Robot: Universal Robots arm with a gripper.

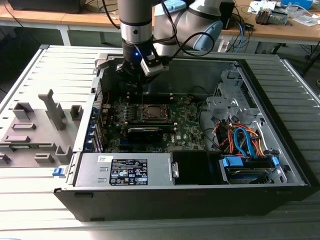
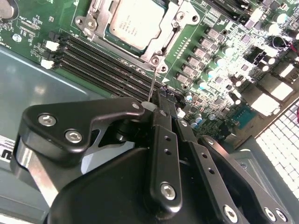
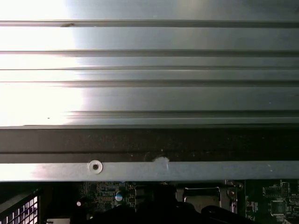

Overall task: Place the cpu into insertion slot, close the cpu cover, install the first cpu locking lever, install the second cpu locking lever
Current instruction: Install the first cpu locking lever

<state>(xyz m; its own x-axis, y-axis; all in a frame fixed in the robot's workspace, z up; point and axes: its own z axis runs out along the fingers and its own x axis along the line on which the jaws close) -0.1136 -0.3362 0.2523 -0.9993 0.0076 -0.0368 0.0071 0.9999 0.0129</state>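
Note:
The cpu (image 2: 135, 23) lies flat in the insertion slot (image 1: 152, 112) on the green board inside the open case. The cpu cover (image 2: 183, 18) is down over it, its metal frame around the chip's silvery face. One thin wire locking lever (image 2: 152, 84) stands up from the socket's corner. Its free end meets the side of my gripper (image 2: 161, 100). The black fingers (image 2: 163, 135) are pressed together, shut. In the exterior view my gripper (image 1: 140, 82) hangs just above the socket's far edge, near the case's back wall.
Long black memory slots (image 2: 103, 65) run beside the socket. A black card (image 1: 145, 132), the power supply (image 1: 125, 170) and a drive cage with cables (image 1: 245, 140) crowd the case. Its metal rim (image 3: 149, 170) is close by. A grey fixture (image 1: 35, 130) sits at the exterior view's left.

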